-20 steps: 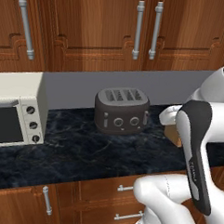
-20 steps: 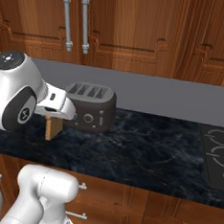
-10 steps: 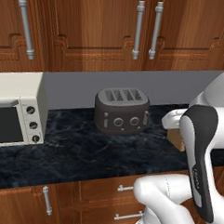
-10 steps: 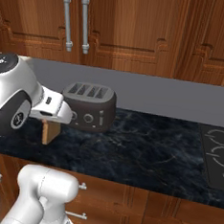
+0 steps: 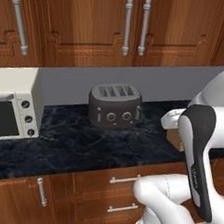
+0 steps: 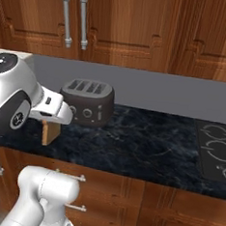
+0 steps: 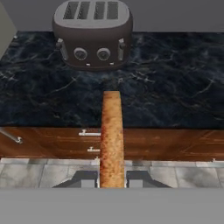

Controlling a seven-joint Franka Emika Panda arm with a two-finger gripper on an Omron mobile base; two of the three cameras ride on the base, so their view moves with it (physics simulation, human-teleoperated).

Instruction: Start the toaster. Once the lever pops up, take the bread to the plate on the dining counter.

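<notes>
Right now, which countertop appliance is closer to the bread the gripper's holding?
The dark grey toaster; the cream toaster oven sits farther left of the bread.

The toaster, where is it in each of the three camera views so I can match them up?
Left base view: toaster at centre, on the black counter.
Right base view: left of centre, just beyond the claw.
Hand view: top centre, beyond the bread.
Shared landmark: its two round front knobs.

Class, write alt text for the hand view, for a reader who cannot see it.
A tan bread slice, seen edge-on, is clamped in the shut tool and points at a dark grey four-slot toaster on a black marbled counter. Below the counter edge are wood-brown drawer fronts and a grey tiled floor.
</notes>
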